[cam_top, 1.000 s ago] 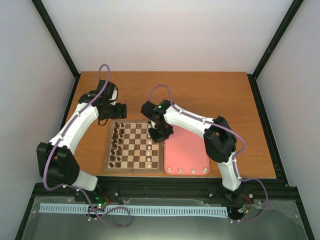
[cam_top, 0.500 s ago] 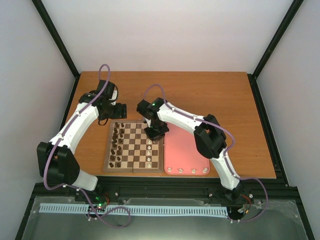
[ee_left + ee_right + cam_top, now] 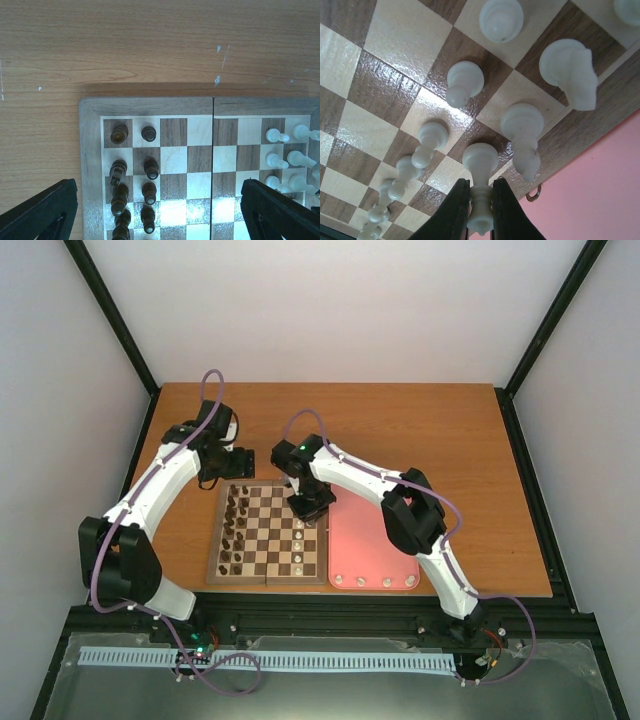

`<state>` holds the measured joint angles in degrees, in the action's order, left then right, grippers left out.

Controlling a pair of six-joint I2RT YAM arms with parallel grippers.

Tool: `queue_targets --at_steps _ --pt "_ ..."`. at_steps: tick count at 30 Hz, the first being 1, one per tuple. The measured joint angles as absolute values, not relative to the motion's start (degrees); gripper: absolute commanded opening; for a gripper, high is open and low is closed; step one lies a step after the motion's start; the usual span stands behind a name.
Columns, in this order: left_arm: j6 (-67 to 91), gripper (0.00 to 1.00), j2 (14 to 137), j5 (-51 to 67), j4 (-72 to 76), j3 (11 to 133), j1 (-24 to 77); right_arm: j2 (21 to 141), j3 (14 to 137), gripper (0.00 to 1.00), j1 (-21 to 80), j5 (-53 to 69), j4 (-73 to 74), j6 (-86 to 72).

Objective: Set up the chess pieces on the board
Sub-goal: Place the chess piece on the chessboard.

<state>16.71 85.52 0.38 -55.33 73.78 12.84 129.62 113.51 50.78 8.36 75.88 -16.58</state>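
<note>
Board cut off btm/rt; top-view pcs too small.

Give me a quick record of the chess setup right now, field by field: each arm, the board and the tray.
left end effector: open, empty, above the board near its far edge
right end effector: shut on a cream piece, over the tray-side squares
dark pieces: two columns on the left side
placed cream pieces: standing on the right-hand columns
pink tray: right of the board, a few loose cream pieces along its near edge
</note>
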Motion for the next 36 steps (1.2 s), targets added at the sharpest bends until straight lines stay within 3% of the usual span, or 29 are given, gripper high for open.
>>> queue_targets --at_steps 13,17,24,31,36 --pt "16.7 1.00 85.6 0.3 -55.3 73.8 12.8 129.8 113.8 0.17 50.8 8.1 76.5 -15.9" --pt "16.7 1.00 85.6 0.2 -55.3 73.8 12.8 129.8 114.6 0.25 50.8 7.9 76.5 -15.8" --pt "16.7 1.00 85.6 0.1 -55.3 73.8 12.8 129.8 114.8 0.27 50.8 7.9 76.5 -15.4" --pt "16.7 1.00 85.6 0.0 -55.3 73.8 12.8 129.5 114.8 0.38 50.8 7.9 76.6 -14.7" --pt "16.7 1.00 85.6 -0.1 -55.3 73.8 12.8 125.6 113.1 0.51 50.8 6.7 76.8 -14.9"
